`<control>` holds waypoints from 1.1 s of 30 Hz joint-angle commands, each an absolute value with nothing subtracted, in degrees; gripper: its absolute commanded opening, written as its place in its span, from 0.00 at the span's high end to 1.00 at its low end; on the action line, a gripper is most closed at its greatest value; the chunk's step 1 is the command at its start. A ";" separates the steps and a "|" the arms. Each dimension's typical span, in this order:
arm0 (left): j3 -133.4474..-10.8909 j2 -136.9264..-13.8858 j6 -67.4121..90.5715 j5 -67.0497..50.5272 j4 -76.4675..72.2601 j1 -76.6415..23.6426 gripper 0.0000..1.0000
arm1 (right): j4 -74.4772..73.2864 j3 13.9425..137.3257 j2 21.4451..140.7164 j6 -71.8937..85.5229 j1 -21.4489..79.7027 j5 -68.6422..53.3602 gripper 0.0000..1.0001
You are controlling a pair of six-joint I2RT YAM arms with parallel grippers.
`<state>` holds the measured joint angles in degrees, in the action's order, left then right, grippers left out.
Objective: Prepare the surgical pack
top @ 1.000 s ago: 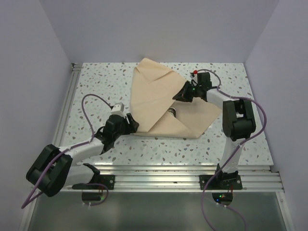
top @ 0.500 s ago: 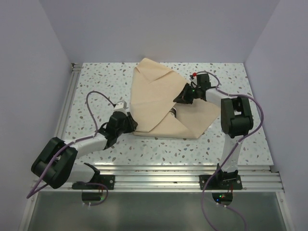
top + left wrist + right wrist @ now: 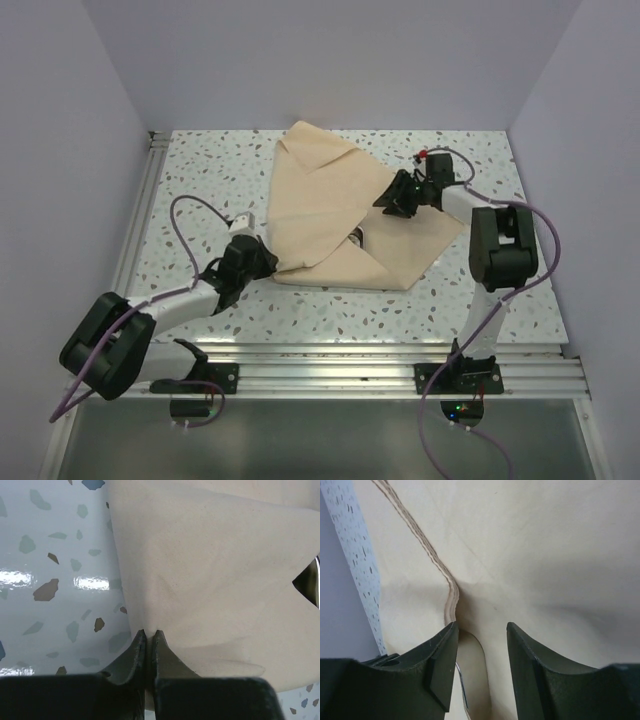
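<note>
Right gripper farther right; steel tray mostly under wrap

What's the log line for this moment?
left tool: shut on wrap sheet edge | right tool: open, over wrap sheet | steel tray: mostly covered

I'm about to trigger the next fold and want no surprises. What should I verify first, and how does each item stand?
1. Left gripper pinches wrap sheet corner: ok.
2. Right gripper holds the sheet: not ok, open over a folded edge.
3. Steel tray covered: not ok, steel shows through a gap.
4. Tools, sachets inside: cannot tell, hidden.
5. Sheet wholly on table: ok.
</note>
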<state>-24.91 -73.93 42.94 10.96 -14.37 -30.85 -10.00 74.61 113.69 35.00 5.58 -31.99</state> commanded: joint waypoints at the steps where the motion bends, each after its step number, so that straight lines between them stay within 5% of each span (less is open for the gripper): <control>1: -22.85 -70.84 43.07 17.40 -7.91 -30.59 1.00 | -11.86 72.78 105.65 32.17 2.29 -27.70 0.52; 9: -19.95 -70.22 43.15 15.83 -11.50 -30.59 1.00 | -17.13 64.61 95.28 27.95 -4.74 -12.94 0.52; 12: -19.69 -69.70 42.72 15.29 -12.13 -30.59 0.92 | -19.33 63.72 93.52 26.63 -5.36 -5.22 0.47; 22: -18.54 -65.65 40.26 13.97 -13.45 -30.67 0.87 | -23.03 67.06 97.11 24.00 -6.42 9.30 0.48; 33: -17.93 -65.92 40.69 13.71 -14.50 -30.59 0.87 | -22.76 70.22 105.81 23.99 -6.42 10.37 0.50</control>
